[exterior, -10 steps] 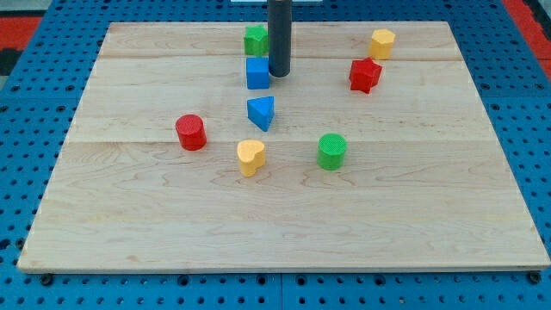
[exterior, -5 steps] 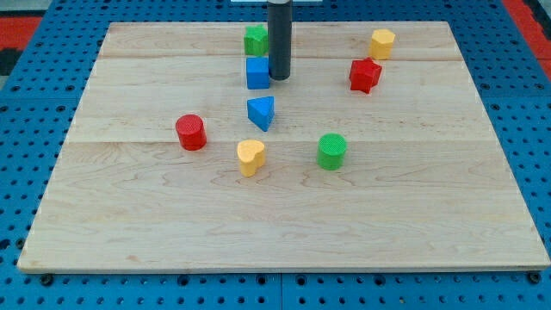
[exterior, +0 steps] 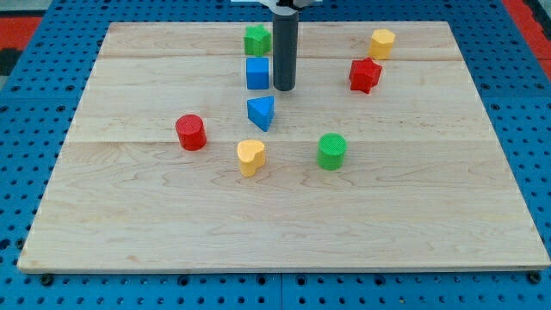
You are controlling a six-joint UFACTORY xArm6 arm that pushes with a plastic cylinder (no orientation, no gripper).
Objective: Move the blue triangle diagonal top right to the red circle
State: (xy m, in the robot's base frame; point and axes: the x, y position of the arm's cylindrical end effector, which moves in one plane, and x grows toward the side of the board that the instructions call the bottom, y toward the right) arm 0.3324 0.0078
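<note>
1. The dark rod stands upright over the wooden tabletop (exterior: 430, 215), and its tip (exterior: 284, 89) sits just to the right of the blue cube (exterior: 257, 73), close beside it; I cannot tell whether they touch.
2. There is no pincer on this arm at all, only the straight rod, so there is nothing to call open or closed.
3. The blue triangle (exterior: 262, 112) lies near the middle of the tabletop, at about seven o'clock from the tip and apart from it.
4. The red circle (exterior: 190, 132) stands at roughly eight o'clock from the blue triangle, well off towards the view's left, with bare wood between the two.
5. So the blue triangle is up and to the right of the red circle, but with a clear gap.
6. A yellow block (exterior: 250, 157), heart-like in outline, sits at about six o'clock from the blue triangle, near it but not touching.
7. The green cylinder (exterior: 331, 151) rests at about four o'clock from the blue triangle, further out.
8. Up at the view's top, a green block (exterior: 256, 40) sits at twelve o'clock from the blue cube, just beside it.
9. The red block (exterior: 365, 75) lies at about three o'clock from the tip, well apart, and a yellow block with flat sides (exterior: 382, 42) sits at one o'clock from that red block.
</note>
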